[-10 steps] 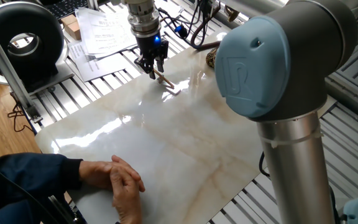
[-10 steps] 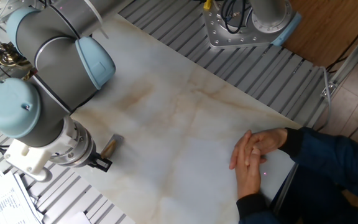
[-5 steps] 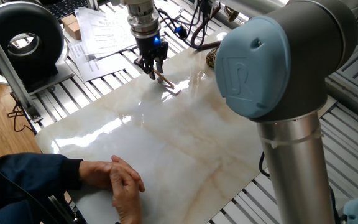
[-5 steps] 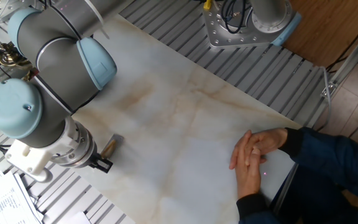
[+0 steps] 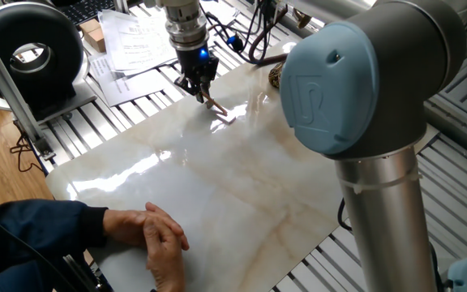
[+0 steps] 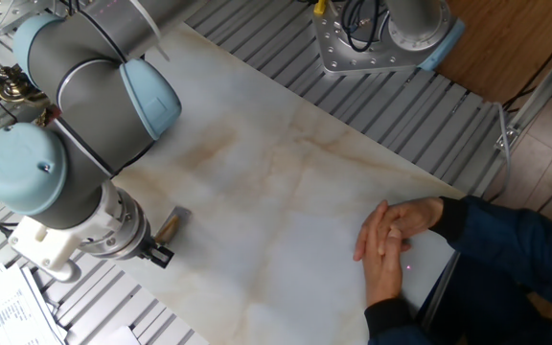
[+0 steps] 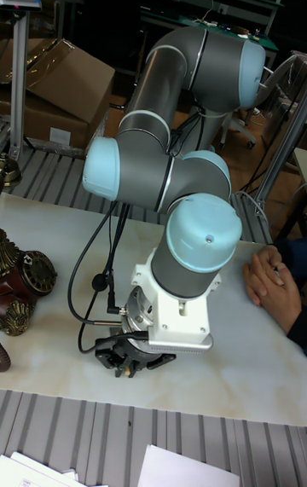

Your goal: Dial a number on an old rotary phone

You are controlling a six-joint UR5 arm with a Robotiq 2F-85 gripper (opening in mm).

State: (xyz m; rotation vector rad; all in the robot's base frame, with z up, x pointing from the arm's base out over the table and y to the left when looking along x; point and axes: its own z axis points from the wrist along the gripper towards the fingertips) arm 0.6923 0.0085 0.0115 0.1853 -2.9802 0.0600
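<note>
— Fingers (image 5: 202, 87)?
— Clamped on a small wooden stick (image 5: 216, 108); I see its tip touching the marble slab (image 5: 242, 186).
— Old rotary phone (image 7: 24, 282)?
— On the slab's edge, well apart from my gripper (image 5: 199, 91).

A pale marble-patterned slab (image 5: 242, 186) is laid over a ribbed metal table (image 6: 429, 105). A small wooden stick (image 5: 220, 109) is seen held in my gripper near the slab's far edge, and a person's clasped hands (image 5: 159, 235) are rested at its near corner. The old rotary phone (image 7: 21, 282) is stood at one end of the slab, and papers (image 5: 140, 40) are spread on the ribs beside it.
</note>
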